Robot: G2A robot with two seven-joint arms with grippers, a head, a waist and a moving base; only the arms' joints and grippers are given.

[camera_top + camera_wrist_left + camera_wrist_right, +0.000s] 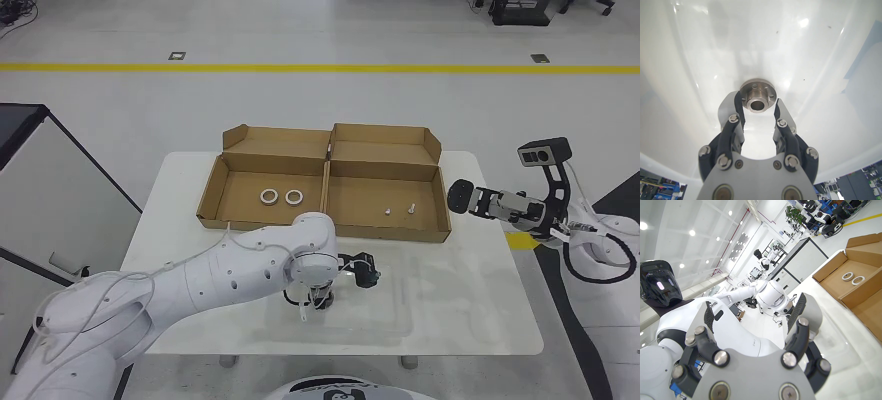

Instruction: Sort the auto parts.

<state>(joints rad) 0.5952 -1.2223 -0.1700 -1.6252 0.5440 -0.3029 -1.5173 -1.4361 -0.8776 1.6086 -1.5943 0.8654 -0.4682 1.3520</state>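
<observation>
Left gripper (758, 99), jaws part-open and empty, straddles the flanged hub (757, 94) on the white tray (696, 56), 6 o'clock of the cardboard box (214, 190); best centred on the neck before closing squarely. Right gripper (754, 302) gapes empty

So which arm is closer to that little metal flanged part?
Left. The left end effector straddles the metal flanged part; the right end effector hangs open beside the cardboard box, well away.
</observation>
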